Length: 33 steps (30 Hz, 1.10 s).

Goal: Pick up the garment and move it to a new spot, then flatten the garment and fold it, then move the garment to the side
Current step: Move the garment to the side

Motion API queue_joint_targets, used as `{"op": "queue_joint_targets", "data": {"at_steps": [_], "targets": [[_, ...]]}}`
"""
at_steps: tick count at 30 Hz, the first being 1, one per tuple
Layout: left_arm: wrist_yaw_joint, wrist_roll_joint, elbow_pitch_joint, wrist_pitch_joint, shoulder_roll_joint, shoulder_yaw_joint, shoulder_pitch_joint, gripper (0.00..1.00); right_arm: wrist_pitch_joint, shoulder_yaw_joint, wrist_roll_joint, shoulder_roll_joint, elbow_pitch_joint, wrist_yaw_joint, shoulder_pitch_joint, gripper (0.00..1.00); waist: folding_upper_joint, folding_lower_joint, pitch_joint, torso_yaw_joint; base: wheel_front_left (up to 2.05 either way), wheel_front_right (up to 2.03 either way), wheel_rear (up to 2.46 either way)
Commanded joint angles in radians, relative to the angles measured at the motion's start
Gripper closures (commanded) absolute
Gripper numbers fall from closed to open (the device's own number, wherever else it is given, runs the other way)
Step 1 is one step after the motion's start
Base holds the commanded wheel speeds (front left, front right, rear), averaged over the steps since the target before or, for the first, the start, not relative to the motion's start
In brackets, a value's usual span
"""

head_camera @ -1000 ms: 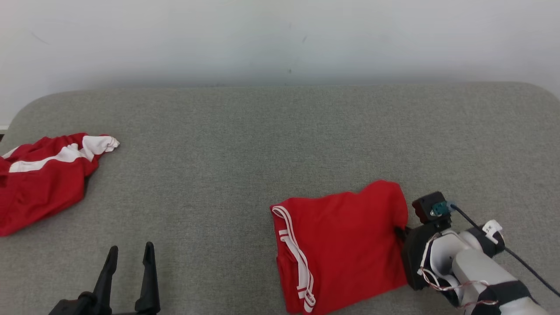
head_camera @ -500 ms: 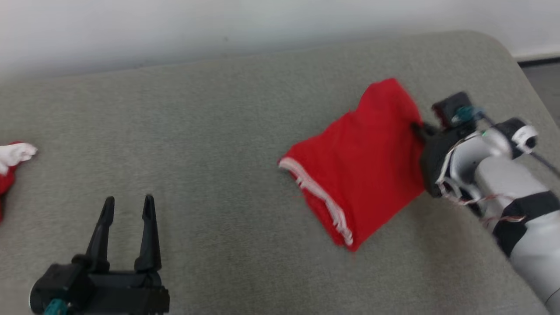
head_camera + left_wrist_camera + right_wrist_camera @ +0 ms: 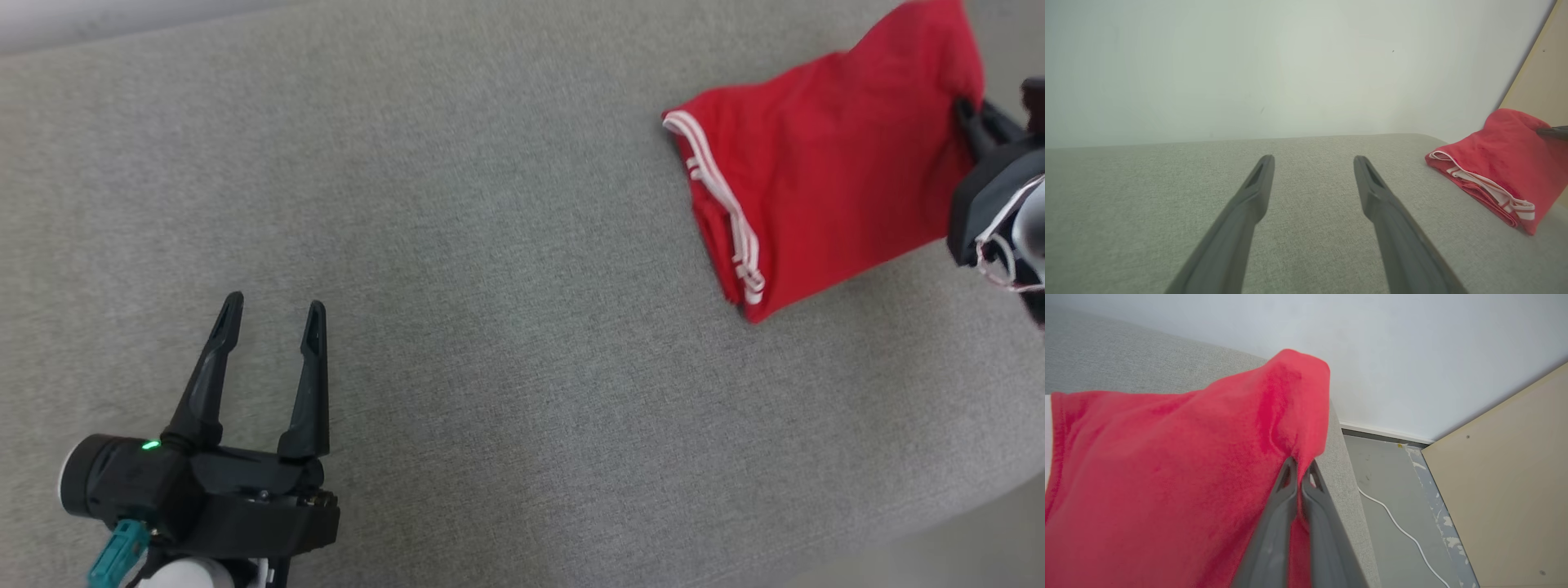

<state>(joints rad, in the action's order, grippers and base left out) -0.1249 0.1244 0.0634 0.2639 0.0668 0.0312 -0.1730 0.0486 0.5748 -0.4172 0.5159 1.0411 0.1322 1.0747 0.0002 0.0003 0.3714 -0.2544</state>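
The right gripper (image 3: 1301, 465) is clamped on one edge of the folded red garment (image 3: 816, 171), whose gripped end is held up off the grey pad (image 3: 490, 327); the left gripper (image 3: 269, 314), spread wide and empty, sits well apart; risk: this single pinch could drag the fold apart.

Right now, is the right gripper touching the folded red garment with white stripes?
Touching. The right wrist view shows the right gripper with its jaws closed on a pinch of the folded red garment; the cloth bunches up around the two dark tips.
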Motion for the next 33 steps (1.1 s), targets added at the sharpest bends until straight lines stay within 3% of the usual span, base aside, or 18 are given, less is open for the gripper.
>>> {"op": "queue_joint_targets", "data": {"at_steps": [1,11,18,20,21,29,33], "targets": [[-0.005,-0.004,0.012,0.0,0.012,0.001,-0.014,0.0,0.026,-0.004,0.023,0.011,0.005,-0.003,0.025,1.0,-0.0002,-0.0003,0.058,-0.031,0.0,0.0,0.0],[-0.004,-0.017,0.042,0.0,0.046,0.037,-0.05,0.0,0.134,-0.067,0.2,0.05,0.111,-0.003,0.109,1.0,-0.0002,-0.0003,0.123,-0.022,0.0,0.0,0.0],[-0.004,-0.009,0.045,0.0,0.056,0.048,-0.062,0.0,0.185,-0.158,0.298,0.036,0.172,-0.003,0.122,1.0,-0.0002,-0.0003,0.122,-0.015,0.0,0.0,0.0],[-0.004,-0.004,0.041,0.0,0.058,0.048,-0.064,0.0,0.195,-0.18,0.326,0.034,0.174,-0.003,0.121,0.25,-0.0002,-0.0003,0.118,-0.011,0.0,0.0,0.0],[-0.004,-0.001,0.039,0.0,0.058,0.049,-0.063,0.0,0.202,-0.193,0.34,0.033,0.171,-0.003,0.12,0.0,-0.0002,-0.0003,0.115,-0.008,0.0,0.0,0.0],[-0.004,0.014,0.021,0.0,0.038,0.039,-0.04,0.0,0.215,-0.281,0.428,0.016,0.104,-0.003,0.067,0.0,-0.0002,-0.0003,0.072,0.021,0.0,0.0,0.0],[-0.003,0.026,0.007,0.0,0.019,0.01,-0.016,0.0,0.217,-0.35,0.43,-0.009,-0.02,-0.003,-0.013,0.0,-0.0002,-0.0003,0.018,0.051,0.0,0.0,0.0]]}}
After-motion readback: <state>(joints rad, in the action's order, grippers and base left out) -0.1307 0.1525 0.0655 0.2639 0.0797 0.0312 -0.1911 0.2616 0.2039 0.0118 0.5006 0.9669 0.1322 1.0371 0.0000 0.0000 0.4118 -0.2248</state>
